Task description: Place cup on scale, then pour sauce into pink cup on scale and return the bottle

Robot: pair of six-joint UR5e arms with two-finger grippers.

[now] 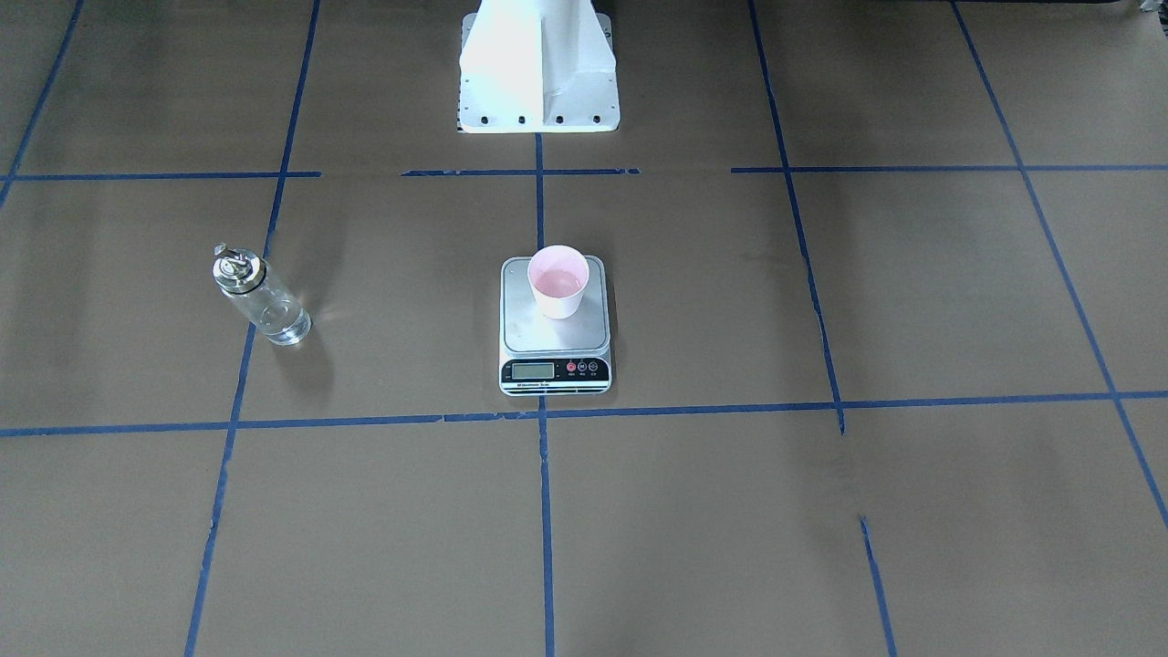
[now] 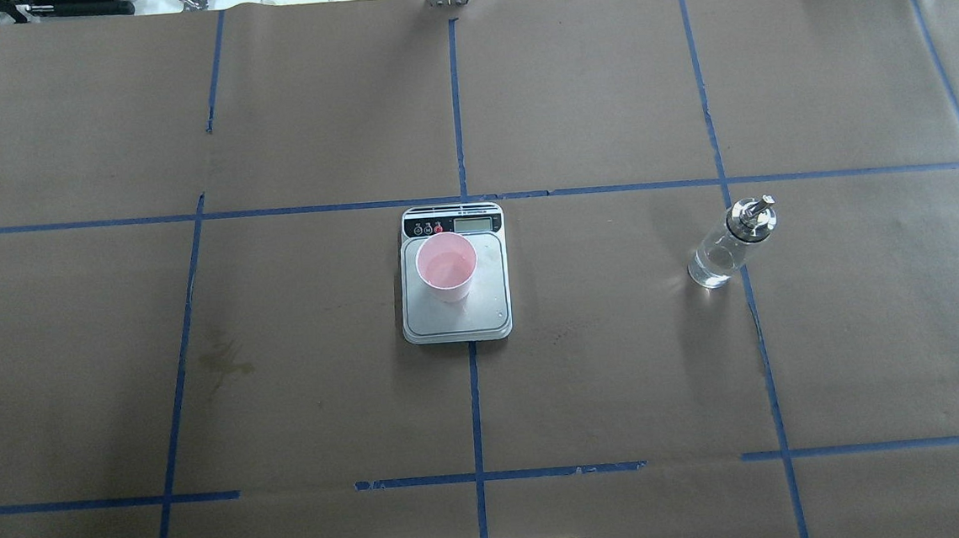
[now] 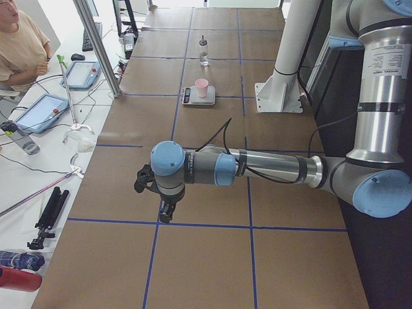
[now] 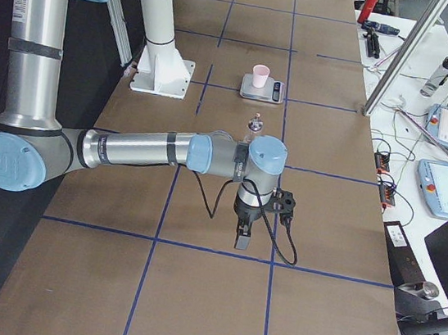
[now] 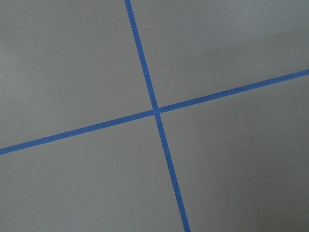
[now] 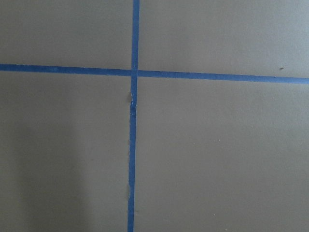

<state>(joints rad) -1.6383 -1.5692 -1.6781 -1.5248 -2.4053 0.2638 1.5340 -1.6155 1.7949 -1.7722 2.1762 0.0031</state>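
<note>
Jaws: left gripper [image 3: 165,211] and right gripper [image 4: 243,238] show only from the table ends; cannot tell whether open or closed.
Cup: pink cup [image 2: 446,265] upright on scale [image 2: 483,319].
Bottle: glass bottle [image 2: 727,247] upright, well apart, robot's right.

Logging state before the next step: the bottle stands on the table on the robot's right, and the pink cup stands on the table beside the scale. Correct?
One error: the cup is not beside the scale but stands on its platform, near the display end, as the overhead exterior view shows. The bottle does stand on the table on the robot's right.
</note>
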